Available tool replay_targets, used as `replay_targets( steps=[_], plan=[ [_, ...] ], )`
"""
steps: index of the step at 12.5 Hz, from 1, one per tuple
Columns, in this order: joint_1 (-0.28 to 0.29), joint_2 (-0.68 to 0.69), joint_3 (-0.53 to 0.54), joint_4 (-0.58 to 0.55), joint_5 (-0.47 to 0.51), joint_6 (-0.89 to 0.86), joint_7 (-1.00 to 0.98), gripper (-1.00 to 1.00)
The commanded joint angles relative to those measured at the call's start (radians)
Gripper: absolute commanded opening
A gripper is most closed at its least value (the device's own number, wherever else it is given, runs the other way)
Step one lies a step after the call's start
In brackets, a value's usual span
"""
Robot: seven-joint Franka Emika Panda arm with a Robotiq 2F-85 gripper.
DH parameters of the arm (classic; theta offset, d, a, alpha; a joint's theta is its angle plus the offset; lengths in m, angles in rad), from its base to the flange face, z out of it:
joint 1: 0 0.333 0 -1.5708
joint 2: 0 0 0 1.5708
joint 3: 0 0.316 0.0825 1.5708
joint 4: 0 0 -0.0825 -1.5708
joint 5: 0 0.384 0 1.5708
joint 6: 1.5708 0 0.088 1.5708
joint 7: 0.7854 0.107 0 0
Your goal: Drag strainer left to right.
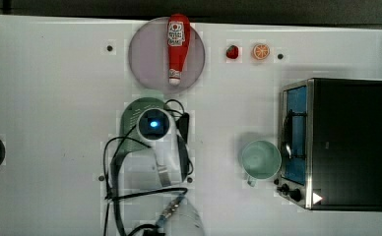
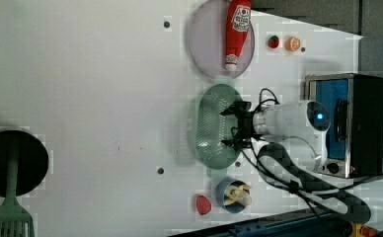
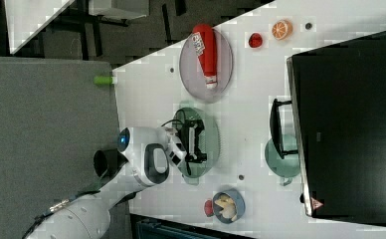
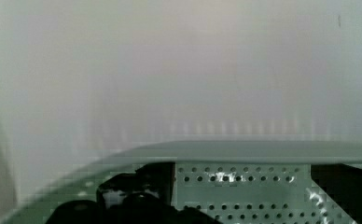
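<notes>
Seen in the left view, going left to right: far off from the fingers, at the left view's left edge, a dark round pan (image 2: 13, 163) with a green slotted spatula (image 2: 8, 217) across it. Nearer, a grey-lilac plate (image 2: 207, 44) carrying a red ketchup bottle (image 2: 237, 32), up-frame of the fingers and apart from them. Directly under the fingers, the pale green strainer (image 2: 210, 129), flat on the white desk (image 2: 95, 89), its long axis running up and down the left view, its perforated middle exposed. Down-frame of the fingers, a small red piece (image 2: 203, 204) and a blue bowl (image 2: 234, 195) holding pale bits. 2 black fingers (image 2: 235, 109) spread wide apart, one toward each end of the strainer's right-hand side, nothing clamped between them; gripper (image 2: 235, 126) poised over the strainer's inner wall, contact not clear. To the right of the fingers, the white arm (image 2: 293, 121) with a lit blue dot, then a strawberry (image 2: 273, 42) and an orange slice (image 2: 292, 43) near the far edge, and a toaster oven (image 2: 347, 123) with a blue door.

In the top view, the strainer (image 1: 132, 113) mostly hidden beneath the wrist, a mint-green mug (image 1: 261, 160) well right of it, just beside the oven.

In the wrist view, the strainer's rim and grid of holes (image 4: 244, 186) close up between dark finger (image 4: 123, 196) shapes.
</notes>
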State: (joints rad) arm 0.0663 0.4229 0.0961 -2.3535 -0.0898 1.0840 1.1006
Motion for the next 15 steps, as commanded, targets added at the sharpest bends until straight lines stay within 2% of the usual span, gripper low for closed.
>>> replay_targets(
  steps=[1, 11, 15],
  plan=[
    [-0.039, -0.027, -0.059, -0.009, 0.005, -0.001, -0.172, 1.0],
    [-0.057, -0.027, -0.244, -0.009, 0.005, 0.031, -0.364, 1.0],
    [-0.059, -0.031, -0.281, -0.008, 0.005, 0.038, -0.455, 1.0]
  ],
)
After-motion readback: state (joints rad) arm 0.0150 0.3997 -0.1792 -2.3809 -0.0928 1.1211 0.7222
